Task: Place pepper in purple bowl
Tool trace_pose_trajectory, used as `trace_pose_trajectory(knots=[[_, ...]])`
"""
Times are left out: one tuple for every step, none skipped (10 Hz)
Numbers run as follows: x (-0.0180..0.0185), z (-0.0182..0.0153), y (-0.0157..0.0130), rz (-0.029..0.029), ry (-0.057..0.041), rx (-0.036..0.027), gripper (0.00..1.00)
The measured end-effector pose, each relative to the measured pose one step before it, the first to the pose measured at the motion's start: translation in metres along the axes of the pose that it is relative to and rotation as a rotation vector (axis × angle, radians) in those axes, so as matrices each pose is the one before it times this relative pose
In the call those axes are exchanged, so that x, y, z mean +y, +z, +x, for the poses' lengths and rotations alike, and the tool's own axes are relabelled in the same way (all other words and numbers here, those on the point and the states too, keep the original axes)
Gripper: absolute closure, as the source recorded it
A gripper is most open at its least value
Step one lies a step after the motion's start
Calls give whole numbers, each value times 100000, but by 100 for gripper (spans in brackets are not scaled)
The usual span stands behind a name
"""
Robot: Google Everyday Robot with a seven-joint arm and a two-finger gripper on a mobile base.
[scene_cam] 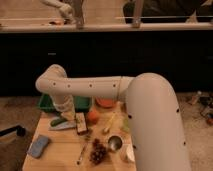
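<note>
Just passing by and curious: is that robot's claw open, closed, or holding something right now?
Gripper: closed, low over the table beside the green tray; whether it holds anything cannot be told.

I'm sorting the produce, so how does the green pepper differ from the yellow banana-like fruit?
Colour: the pepper is dark green, the banana-like fruit pale yellow. Place: the pepper is right by the gripper, at the left of the table; the fruit lies mid-table, away from it. Both are slim.

Probably an indoor robot test area: a small wooden tabletop carries loose food items. Behind the tabletop stands a dark partition topped by a railing.
</note>
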Motion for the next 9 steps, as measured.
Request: trace_pose_trajectory(knots=[[709,-848,-532,-883,2657,-193,100],[739,-974,-614,-969,2939,-67,100],[861,-1142,-521,-871,3247,-254,100],[701,-997,-261,-408,2668,-362,100],[501,-762,-88,-78,1975,-280,100],[557,-897,-10,83,2263,-319,100],[654,-1103,122,429,2688,-247,100],[436,-745,150,435,1805,57,100],[607,-1089,241,783,2678,406,100]])
